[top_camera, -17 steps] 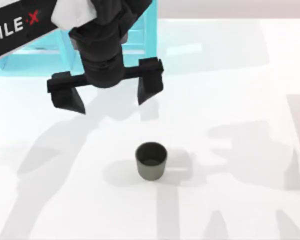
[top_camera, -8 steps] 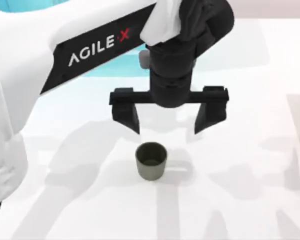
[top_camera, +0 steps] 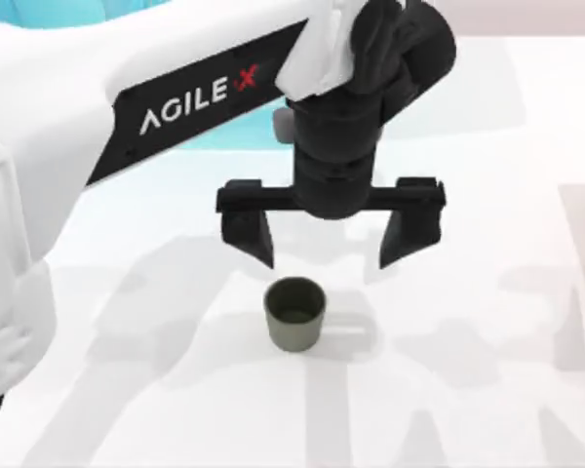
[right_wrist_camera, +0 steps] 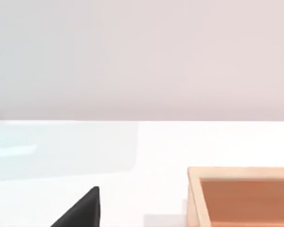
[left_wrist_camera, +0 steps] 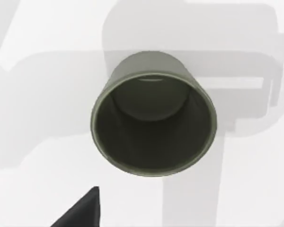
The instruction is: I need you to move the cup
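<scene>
Left claw (top_camera: 330, 239) of mine hangs above the white tabletop (top_camera: 487, 195), its two black fingers (top_camera: 249, 229) spread wide apart and pointing down, with nothing between them. It sits just to the far side of the small dark olive-grey cylindrical cup (top_camera: 294, 314), and the span between the fingers is wider than the cup. That cup stands upright on the tabletop near the middle, slightly tapered, handleless, with a matte plain wall and a dark inside; nothing touches it. From my left wrist the cup (left_wrist_camera: 153, 123) is seen straight down its open mouth, and one black fingertip (left_wrist_camera: 80, 212) shows beside it, clear of the rim. My white left arm (top_camera: 97, 127) reaches in from the left side of the tabletop. From my right wrist a light wooden box with an orange inside (right_wrist_camera: 241, 196) shows on the tabletop, with one black fingertip (right_wrist_camera: 80, 212) of the right claw in front; whether that claw is apart or together I cannot tell.
</scene>
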You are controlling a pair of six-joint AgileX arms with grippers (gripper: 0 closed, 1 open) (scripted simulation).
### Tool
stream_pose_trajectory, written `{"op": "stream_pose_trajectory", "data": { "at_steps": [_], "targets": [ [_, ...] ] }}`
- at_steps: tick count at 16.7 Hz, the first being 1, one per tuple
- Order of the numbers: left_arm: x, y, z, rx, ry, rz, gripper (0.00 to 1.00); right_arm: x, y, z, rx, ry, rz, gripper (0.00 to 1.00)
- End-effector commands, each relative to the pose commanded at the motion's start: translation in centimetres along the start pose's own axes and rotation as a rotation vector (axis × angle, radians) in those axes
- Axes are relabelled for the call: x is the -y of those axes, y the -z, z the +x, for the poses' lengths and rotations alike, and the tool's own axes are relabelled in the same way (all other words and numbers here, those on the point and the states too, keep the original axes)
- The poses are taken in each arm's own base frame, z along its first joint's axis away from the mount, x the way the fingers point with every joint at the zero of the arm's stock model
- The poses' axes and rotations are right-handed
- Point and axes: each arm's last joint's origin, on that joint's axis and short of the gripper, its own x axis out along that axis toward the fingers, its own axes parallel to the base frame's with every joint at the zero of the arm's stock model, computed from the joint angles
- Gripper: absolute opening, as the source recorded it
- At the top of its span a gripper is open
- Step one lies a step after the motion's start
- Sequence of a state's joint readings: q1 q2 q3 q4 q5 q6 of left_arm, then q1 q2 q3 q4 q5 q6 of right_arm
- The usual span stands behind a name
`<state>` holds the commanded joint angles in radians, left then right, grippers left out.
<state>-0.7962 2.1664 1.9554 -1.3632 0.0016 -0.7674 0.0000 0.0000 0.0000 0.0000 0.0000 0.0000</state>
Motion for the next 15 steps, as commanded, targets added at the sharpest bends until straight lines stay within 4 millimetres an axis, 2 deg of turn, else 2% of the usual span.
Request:
{"op": "stream_pose_trajectory", "data": {
  "at_steps": [6,8,12,15],
  "targets": [
    [0.2,-0.1,7.1,0.008,0.007,0.0,1.0,0.0,0.0,0.0,0.0,0.0,0.0,1.0],
    [0.1,0.1,8.6,0.002,0.002,0.0,1.0,0.0,0.0,0.0,0.0,0.0,0.0,1.0],
    [0.1,0.1,8.9,0.001,0.001,0.0,1.0,0.0,0.0,0.0,0.0,0.0,0.0,1.0],
    [0.1,0.1,8.9,0.001,0.001,0.0,0.77,0.0,0.0,0.0,0.0,0.0,0.0,1.0]
  ]
}}
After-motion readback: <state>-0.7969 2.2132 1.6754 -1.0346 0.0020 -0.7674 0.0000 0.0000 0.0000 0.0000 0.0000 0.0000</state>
